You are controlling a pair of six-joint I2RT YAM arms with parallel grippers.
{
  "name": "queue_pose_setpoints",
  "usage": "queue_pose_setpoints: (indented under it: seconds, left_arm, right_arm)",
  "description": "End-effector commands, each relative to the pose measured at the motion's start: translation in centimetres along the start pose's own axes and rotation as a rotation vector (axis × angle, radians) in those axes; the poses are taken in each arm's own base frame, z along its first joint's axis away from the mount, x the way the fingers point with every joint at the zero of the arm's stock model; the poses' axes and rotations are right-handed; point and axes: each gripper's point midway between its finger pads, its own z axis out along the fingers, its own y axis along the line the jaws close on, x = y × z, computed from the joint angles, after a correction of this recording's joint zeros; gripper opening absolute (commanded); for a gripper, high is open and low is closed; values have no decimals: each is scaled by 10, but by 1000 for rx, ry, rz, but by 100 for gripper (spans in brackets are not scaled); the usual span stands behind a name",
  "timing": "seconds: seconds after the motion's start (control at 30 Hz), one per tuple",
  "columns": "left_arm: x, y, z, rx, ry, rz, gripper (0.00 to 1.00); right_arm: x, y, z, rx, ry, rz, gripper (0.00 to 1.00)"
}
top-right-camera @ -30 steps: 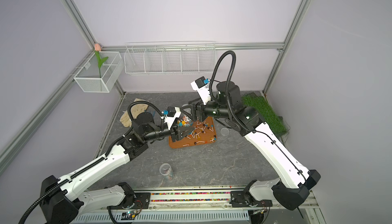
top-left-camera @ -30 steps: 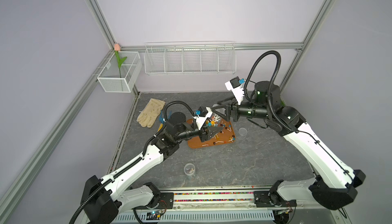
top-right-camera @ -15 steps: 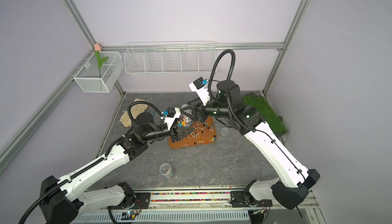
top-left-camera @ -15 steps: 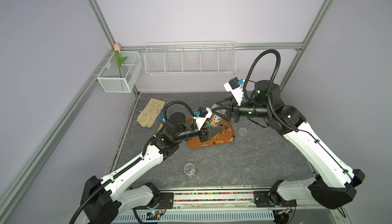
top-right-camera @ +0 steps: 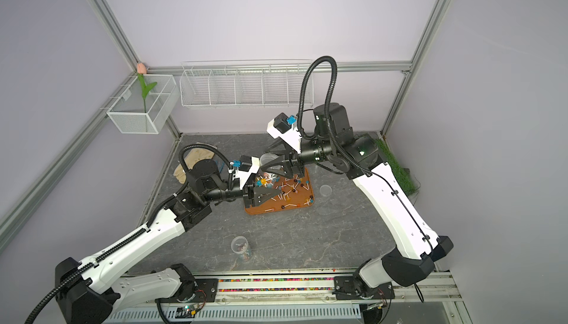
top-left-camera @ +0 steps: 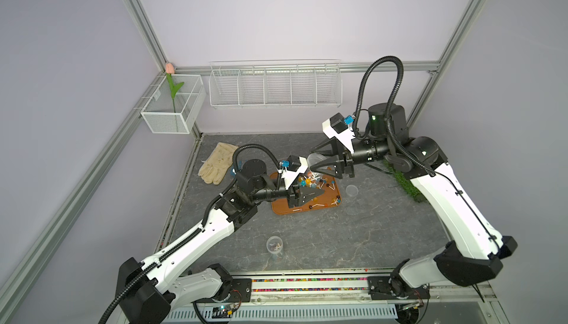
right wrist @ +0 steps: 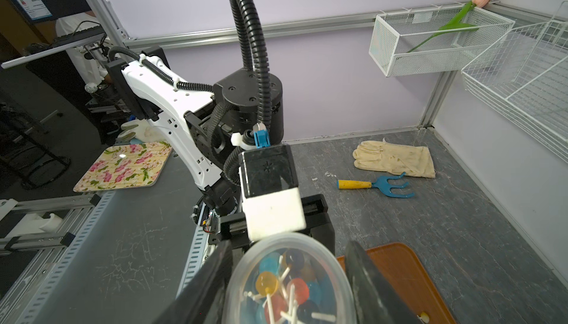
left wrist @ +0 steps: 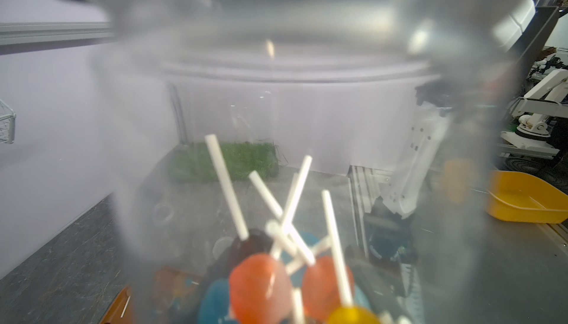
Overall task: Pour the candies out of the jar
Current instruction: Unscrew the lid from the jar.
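The right gripper holds the jar between its 2 fingers, up above the brown tray. Some candies sit inside the jar. Many more lie on the tray. The left gripper is about half open, just below the jar.

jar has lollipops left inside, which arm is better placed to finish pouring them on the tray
Right: the right gripper has a finger on each side of the clear jar, holding it up by the brown tray. The left gripper is about half open and lower.
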Motion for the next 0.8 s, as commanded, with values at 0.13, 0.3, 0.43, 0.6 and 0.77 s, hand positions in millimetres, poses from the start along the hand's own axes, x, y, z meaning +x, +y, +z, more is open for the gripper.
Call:
queue_pose_setpoints:
  seconds: [0.13, 0.3, 0.43, 0.6, 0.77]
  left_arm:
    - [-1, 1, 3, -3, 10, -9, 39]
    - [-2, 4, 2, -28, 0, -4, 39]
    - [-2, 9, 1, -57, -2, 3, 39]
    - [0, 15, 1, -96, -6, 8, 39]
    - [5, 21, 0, -131, -11, 7, 39]
  right_arm:
    - [7, 18, 9, -111, 8, -17, 55]
    - [4, 14, 6, -54, -12, -31, 93]
    - [-5, 8, -5, 49, -58, -44, 94]
    - [-19, -7, -18, 196, -141, 30, 91]
    - [-19, -22, -25, 301, -207, 156, 94]
